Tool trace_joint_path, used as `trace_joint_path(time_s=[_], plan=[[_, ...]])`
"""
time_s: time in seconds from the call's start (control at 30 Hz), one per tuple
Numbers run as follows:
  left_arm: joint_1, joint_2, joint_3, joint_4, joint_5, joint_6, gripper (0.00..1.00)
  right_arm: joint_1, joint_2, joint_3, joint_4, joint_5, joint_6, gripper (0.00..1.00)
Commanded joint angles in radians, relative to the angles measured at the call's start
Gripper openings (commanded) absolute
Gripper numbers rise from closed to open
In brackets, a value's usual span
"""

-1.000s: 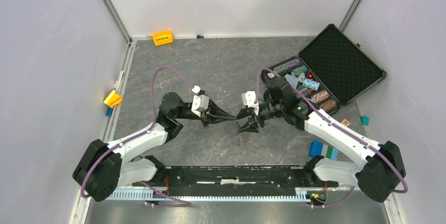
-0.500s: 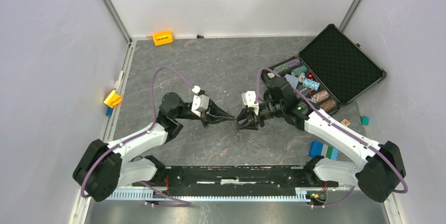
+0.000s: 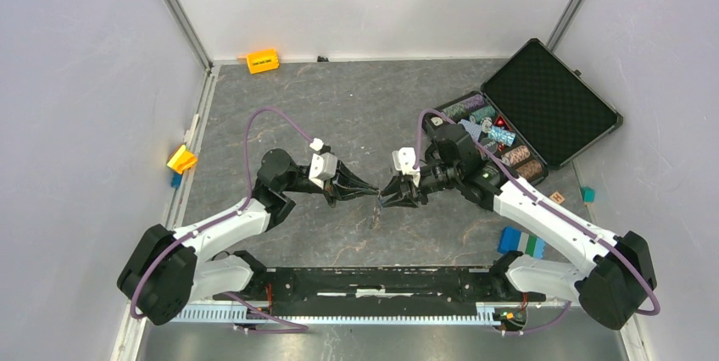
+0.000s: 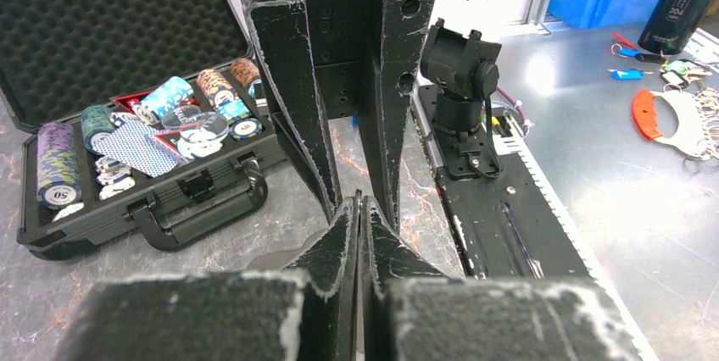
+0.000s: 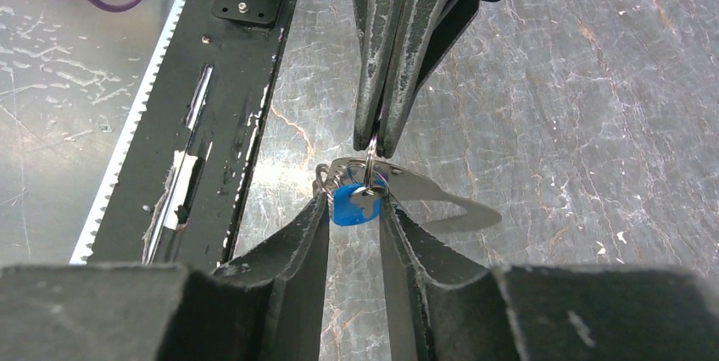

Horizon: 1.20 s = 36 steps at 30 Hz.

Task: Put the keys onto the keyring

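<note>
My left gripper (image 3: 373, 192) is shut on a thin metal keyring (image 5: 371, 147), held edge-on between its fingertips (image 4: 359, 208) above the table. A blue-headed key (image 5: 352, 206) hangs at the ring, with a silver metal piece (image 5: 407, 181) beside it. My right gripper (image 3: 387, 197) faces the left one tip to tip, and its two fingers are still part open around the blue key head. In the left wrist view the right gripper's fingers (image 4: 292, 98) stand just beyond my left fingertips.
An open black case of poker chips (image 3: 526, 115) lies at the back right. An orange block (image 3: 262, 60) sits at the back wall, a yellow piece (image 3: 181, 158) at the left edge, and blue and green blocks (image 3: 521, 242) and a teal cube (image 3: 588, 195) at the right.
The right gripper's fingers were spread a second ago and have closed in on the key at the ring. The left arm has held nearly still.
</note>
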Motion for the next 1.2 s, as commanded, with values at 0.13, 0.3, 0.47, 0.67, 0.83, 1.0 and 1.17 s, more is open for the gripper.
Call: trace_joint_path(time_s=[0.13, 0.3, 0.47, 0.67, 0.83, 1.0, 1.17], plan=[[-0.001, -0.013, 0.008, 0.032, -0.003, -0.013, 0.02, -0.005, 0.004, 0.018, 0.039, 0.004, 0.034, 0.33], [-0.001, -0.01, 0.009, 0.034, -0.006, -0.011, 0.02, -0.005, 0.001, 0.012, 0.043, -0.014, 0.039, 0.43], [-0.001, -0.008, 0.01, 0.033, -0.009, -0.011, 0.02, -0.005, 0.007, 0.011, 0.054, -0.038, 0.05, 0.44], [-0.001, -0.008, 0.011, 0.032, -0.009, -0.014, 0.02, -0.005, 0.02, 0.013, 0.057, -0.039, 0.053, 0.38], [-0.001, -0.011, 0.009, 0.032, -0.007, -0.013, 0.02, -0.005, 0.017, 0.011, 0.052, -0.03, 0.044, 0.34], [-0.001, -0.013, 0.006, 0.031, -0.007, -0.011, 0.02, -0.005, 0.012, 0.012, 0.042, -0.028, 0.032, 0.32], [-0.001, -0.02, 0.004, 0.02, -0.006, -0.004, 0.02, -0.005, 0.007, 0.018, 0.013, -0.031, 0.001, 0.31]])
